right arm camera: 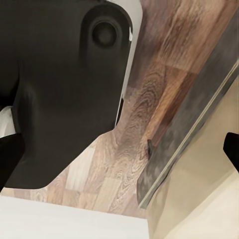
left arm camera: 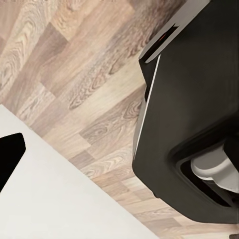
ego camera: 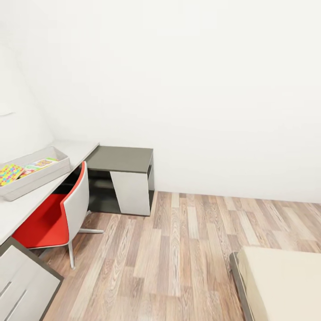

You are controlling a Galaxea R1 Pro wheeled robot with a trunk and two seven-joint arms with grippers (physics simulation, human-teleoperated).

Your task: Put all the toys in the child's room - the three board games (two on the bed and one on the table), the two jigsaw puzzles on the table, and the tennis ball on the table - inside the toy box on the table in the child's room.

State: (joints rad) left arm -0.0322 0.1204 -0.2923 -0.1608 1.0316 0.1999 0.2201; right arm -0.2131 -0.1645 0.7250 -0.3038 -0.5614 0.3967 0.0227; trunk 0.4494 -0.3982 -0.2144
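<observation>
White walls and plank floor (ego camera: 178, 249), robot between desk and bed.

Along the table's (ego camera: 26, 203) far edge sits the toy box (ego camera: 53, 171), already holding what look like a few colourful flat toys (ego camera: 11, 173); how many remain outside I cannot judge. Only a corner of the bed (ego camera: 285, 285) shows, bare there. Whether either gripper is clenched or released, I cannot tell.

walls (ego camera: 200, 80) white | wood-plank floor (ego camera: 178, 258) | red chair (ego camera: 49, 220) | white desk (ego camera: 120, 159)
</observation>
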